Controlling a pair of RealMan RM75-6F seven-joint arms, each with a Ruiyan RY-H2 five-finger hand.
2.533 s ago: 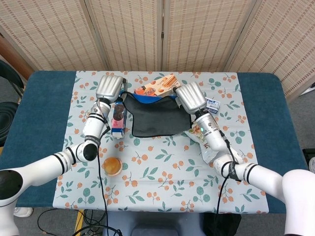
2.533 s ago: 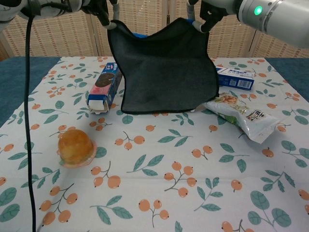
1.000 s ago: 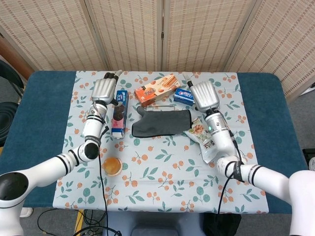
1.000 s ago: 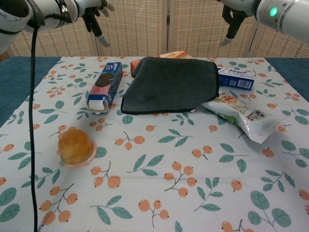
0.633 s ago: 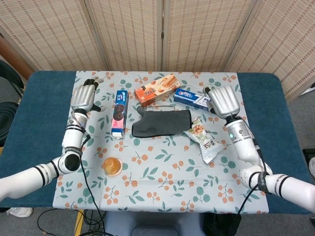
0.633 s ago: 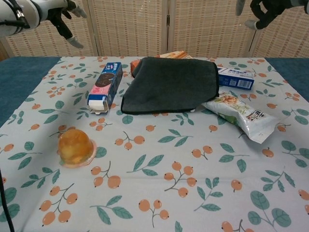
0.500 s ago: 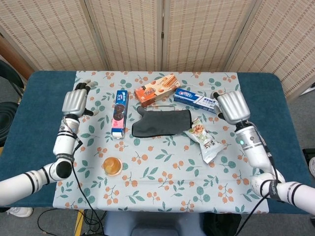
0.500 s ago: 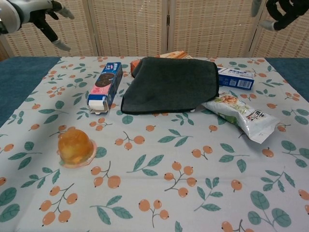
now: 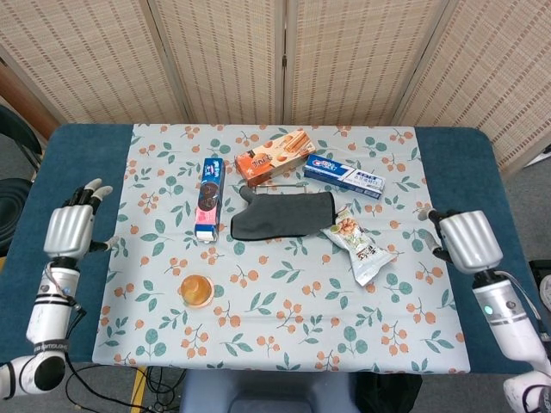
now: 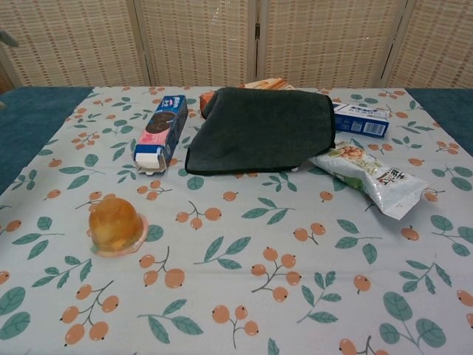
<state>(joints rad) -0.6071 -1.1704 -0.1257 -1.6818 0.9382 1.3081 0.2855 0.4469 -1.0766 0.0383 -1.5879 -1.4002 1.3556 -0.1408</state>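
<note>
Both hands, left hand (image 9: 69, 231) and right hand (image 9: 469, 238), hold nothing, fingers loosely spread; soft dark cloth (image 9: 282, 215) lies folded mid-tabletop.

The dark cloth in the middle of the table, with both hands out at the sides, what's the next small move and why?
Probably none toward it: the dark cloth lies folded between the cookie box and the snack bag, and the left hand and right hand hold nothing. Judging by that, I'd only bring both hands to rest.

Head view: high, looking steeply down, whole table (image 9: 52, 146) plus both arms at edges. Chest view: low, near, facing screen (image 10: 325, 37). Shared: floral tablecloth (image 9: 284, 301) and its items.
</note>
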